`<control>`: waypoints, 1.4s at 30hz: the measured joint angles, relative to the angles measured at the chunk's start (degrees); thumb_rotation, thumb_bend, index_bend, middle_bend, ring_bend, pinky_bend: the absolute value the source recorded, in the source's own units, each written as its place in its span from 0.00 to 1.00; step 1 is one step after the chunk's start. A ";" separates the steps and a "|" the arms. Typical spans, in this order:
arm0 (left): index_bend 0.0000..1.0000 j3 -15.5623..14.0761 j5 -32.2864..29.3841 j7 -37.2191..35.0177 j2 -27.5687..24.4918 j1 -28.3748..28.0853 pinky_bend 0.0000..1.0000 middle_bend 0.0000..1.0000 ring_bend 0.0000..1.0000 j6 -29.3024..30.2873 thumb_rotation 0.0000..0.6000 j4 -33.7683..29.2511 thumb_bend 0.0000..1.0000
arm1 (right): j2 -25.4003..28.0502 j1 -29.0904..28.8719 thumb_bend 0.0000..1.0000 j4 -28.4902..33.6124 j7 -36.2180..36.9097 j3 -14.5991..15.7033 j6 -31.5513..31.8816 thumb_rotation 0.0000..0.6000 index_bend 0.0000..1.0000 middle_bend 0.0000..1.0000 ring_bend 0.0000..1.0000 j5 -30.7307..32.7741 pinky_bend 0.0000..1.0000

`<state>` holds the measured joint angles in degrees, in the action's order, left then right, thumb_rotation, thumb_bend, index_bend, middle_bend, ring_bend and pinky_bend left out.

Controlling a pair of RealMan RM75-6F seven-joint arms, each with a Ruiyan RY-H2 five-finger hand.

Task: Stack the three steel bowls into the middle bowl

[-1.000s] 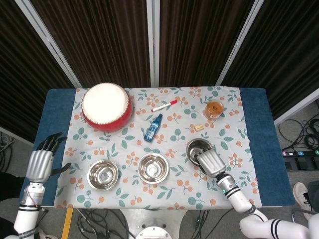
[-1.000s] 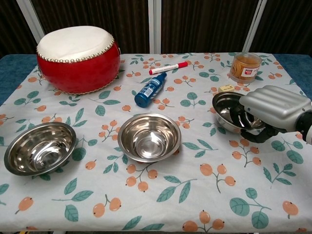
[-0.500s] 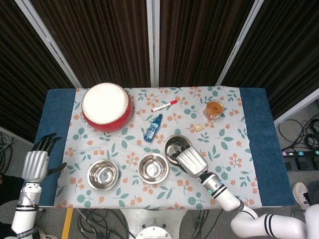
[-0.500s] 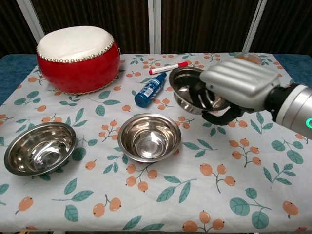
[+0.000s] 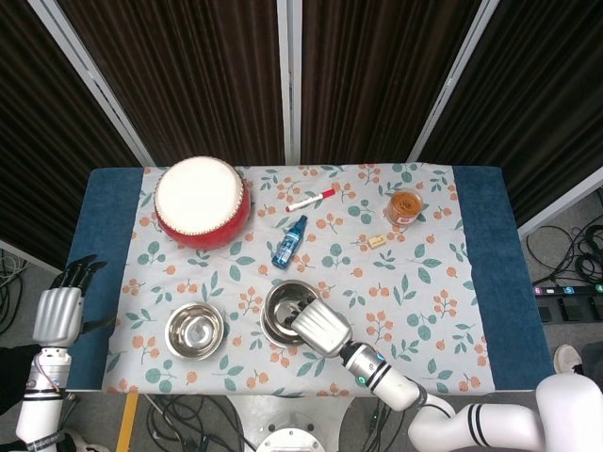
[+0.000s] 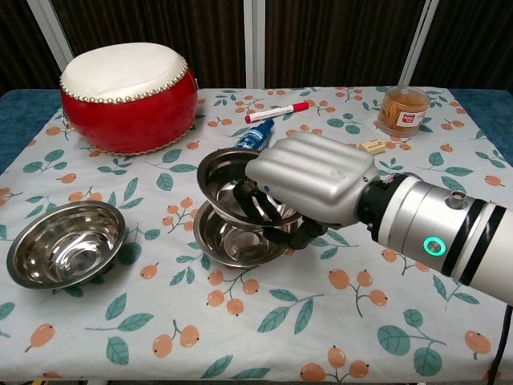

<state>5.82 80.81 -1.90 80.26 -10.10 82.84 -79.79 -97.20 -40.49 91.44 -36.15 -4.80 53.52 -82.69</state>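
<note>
— Looking at the right hand (image 6: 309,188), what does it hold?

— It grips a steel bowl, the held bowl (image 6: 228,188). The fingers (image 6: 255,204) curl inside it and the thumb is under the rim. The bowl is tilted and sits just above the middle bowl (image 6: 232,237), which is on the tablecloth (image 6: 321,321). If the two bowls touch, I cannot tell.

— And from the head camera?

— The same hand (image 5: 323,327) covers the right part of the two bowls, so they look almost like one there.

— Where is the third bowl?

— The left bowl (image 6: 64,243) stands alone on the cloth, well apart from the middle one, near the front left. From above it is here (image 5: 195,330).

— The left hand?

— The left hand (image 5: 58,311) is only in the head view, beside the left edge of the table (image 5: 99,273). Its fingers are straight and a little apart, and it holds nothing.

— What else is on the table?

— A red drum (image 6: 128,95) at the back left, a blue bottle (image 6: 250,143) lying behind the bowls, a red marker (image 6: 276,111), a small jar (image 6: 403,111) at the back right, and a little eraser (image 6: 371,146) near it.
</note>
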 measured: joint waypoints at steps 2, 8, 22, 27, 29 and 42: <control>0.26 0.05 0.01 -0.28 0.05 0.05 0.26 0.24 0.16 0.06 1.00 0.29 0.16 | 0.28 -0.36 0.10 0.31 0.14 0.13 -0.86 1.00 0.49 0.46 0.35 0.33 0.35; 0.26 0.23 0.04 -0.79 0.04 0.13 0.27 0.24 0.16 0.10 1.00 0.86 0.16 | 3.00 -1.55 0.00 3.01 0.87 -0.01 -2.80 1.00 0.20 0.24 0.06 1.85 0.06; 0.26 -0.35 1.73 0.54 -0.09 -0.41 0.28 0.24 0.17 -0.07 1.00 -0.65 0.16 | 14.82 0.52 0.00 14.32 -2.93 -0.43 3.17 1.00 0.17 0.21 0.04 3.52 0.04; 0.26 -2.19 4.18 1.46 -0.38 -0.24 0.33 0.28 0.21 0.19 1.00 -1.19 0.16 | 20.14 2.66 0.00 18.15 -2.23 -0.83 7.90 1.00 0.17 0.21 0.04 2.26 0.04; 0.27 -3.33 5.92 2.31 -0.56 -0.11 0.35 0.34 0.23 0.52 1.00 -1.66 0.16 | 22.17 3.69 0.00 19.31 -1.01 -1.19 10.04 1.00 0.17 0.21 0.04 1.47 0.04; 0.36 -10.83 14.03 16.43 -1.92 -0.87 0.39 0.39 0.29 -3.89 1.00 -10.97 0.17 | 28.94 7.72 0.00 21.38 6.62 -2.66 15.62 1.00 0.17 0.21 0.04 -0.54 0.03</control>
<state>-5.00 94.84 14.53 78.33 -10.97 78.96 -90.76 -68.26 -32.77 112.82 -29.52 -7.46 69.14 -83.23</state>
